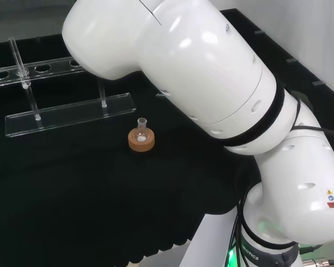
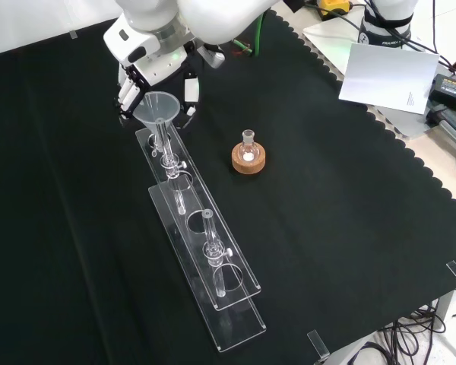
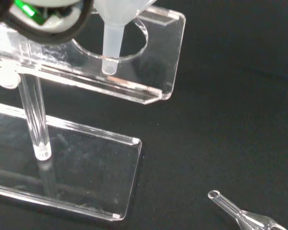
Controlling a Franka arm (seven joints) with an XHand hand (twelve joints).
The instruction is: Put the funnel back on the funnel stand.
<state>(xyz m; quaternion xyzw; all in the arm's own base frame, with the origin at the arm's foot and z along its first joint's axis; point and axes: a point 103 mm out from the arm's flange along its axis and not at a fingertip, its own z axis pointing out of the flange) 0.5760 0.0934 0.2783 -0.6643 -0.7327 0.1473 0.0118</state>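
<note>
In the front view the clear funnel (image 2: 156, 106) hangs upright over the far end of the clear acrylic funnel stand (image 2: 213, 251). The hand (image 2: 148, 68) reaches in from the top, its fingers (image 2: 125, 94) and thumb curled at either side of the funnel's cone. In the wrist view the funnel's stem (image 3: 110, 45) points down at the end hole (image 3: 129, 40) of the stand's upper shelf (image 3: 153, 81). Whether the tip has passed into the hole I cannot tell. In the head view the stand (image 1: 67, 114) lies at the left, and the arm's links cover its right end.
A small round flask on a cork ring (image 2: 248, 157) (image 1: 141, 139) stands to the right of the stand in the front view. A small clear glass piece (image 3: 245, 219) lies on the cloth beside the stand's base. White paper (image 2: 387, 72) lies beyond the cloth's far right edge.
</note>
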